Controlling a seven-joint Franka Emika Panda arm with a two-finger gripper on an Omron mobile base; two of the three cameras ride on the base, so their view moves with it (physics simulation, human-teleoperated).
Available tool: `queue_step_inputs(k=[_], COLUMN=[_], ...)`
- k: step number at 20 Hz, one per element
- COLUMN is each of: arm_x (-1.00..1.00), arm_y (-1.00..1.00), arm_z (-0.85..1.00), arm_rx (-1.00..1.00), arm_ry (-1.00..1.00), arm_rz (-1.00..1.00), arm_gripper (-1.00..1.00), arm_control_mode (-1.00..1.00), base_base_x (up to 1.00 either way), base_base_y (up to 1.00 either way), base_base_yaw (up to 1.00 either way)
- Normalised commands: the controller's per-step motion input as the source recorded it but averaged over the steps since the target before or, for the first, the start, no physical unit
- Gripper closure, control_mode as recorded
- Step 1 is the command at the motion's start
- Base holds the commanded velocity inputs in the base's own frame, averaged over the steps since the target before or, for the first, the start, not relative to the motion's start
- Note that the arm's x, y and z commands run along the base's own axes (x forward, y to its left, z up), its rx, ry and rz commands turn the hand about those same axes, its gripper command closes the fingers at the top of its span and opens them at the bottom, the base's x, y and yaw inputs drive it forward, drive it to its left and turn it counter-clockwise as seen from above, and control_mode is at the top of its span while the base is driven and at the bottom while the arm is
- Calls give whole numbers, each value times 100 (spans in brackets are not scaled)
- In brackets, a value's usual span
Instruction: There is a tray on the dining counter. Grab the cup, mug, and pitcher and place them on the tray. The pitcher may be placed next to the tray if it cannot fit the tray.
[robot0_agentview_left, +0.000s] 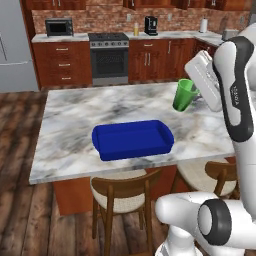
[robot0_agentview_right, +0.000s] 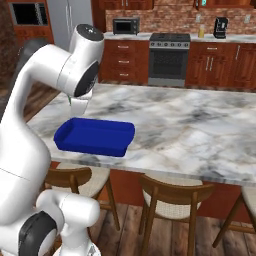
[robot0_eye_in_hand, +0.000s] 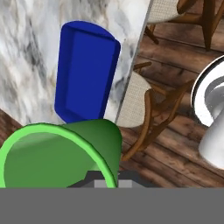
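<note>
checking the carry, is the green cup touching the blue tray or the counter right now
Apart. In the left base view the cup hangs tilted at the claw, above the dining counter and well right of the tray, with bare marble between them.

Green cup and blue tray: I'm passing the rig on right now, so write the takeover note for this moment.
Gripper: fingers shut on the cup's rim.
Cup: lifted and tilted above the dining counter, right of the tray and not yet over it.
Tray: near the counter's front edge, nothing in it.
Done: cup picked up.
Left: carry the cup over the tray and set it down upright, then fetch the mug and the pitcher; the pitcher may go beside the tray.
</note>
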Motion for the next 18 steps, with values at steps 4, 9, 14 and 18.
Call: queue_step_inputs(k=[4, 9, 14, 18], arm_x=[73, 59, 17, 18], arm_y=[39, 48, 59, 43], arm_z=[-40, -41, -9, -22], arm_rx=[0, 0, -3, 0], arm_ry=[14, 11, -5, 0], arm_rz=[0, 0, 0, 0], arm_gripper=[100, 100, 100, 100], arm_control_mode=[-100, -100, -100, -100], base_base_x=[0, 0, 0, 0], base_base_y=[0, 0, 0, 0], base_base_yaw=[0, 0, 0, 0])
